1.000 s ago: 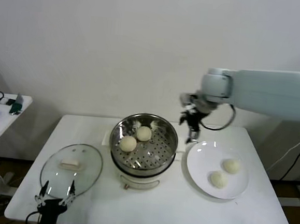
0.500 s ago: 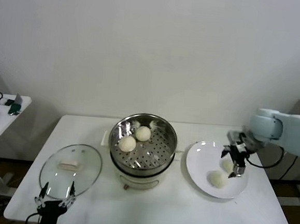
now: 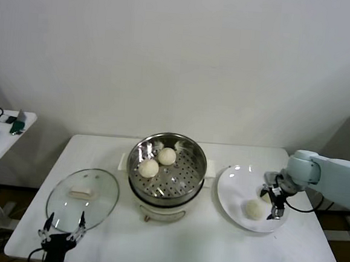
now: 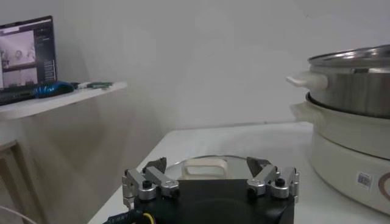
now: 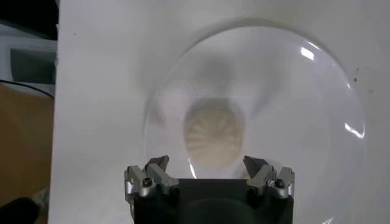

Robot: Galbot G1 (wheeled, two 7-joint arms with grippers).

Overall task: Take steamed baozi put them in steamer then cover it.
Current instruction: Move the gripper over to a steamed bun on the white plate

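The steel steamer stands mid-table with two baozi on its perforated tray. The white plate to its right holds one visible baozi. My right gripper is low over the plate's right side and hides the other bun there. In the right wrist view that baozi lies just ahead of the open, empty right gripper. The glass cover lies flat at the left. My left gripper is open by its near edge, facing the cream handle.
A small side table with a few items stands off to the left, with a screen on it. The steamer's white base is close on one side of the left gripper. The plate rim nears the table's right side.
My right gripper has swung from beside the steamer's far right rim over to the plate and come down over the far bun. The left arm has stayed put.
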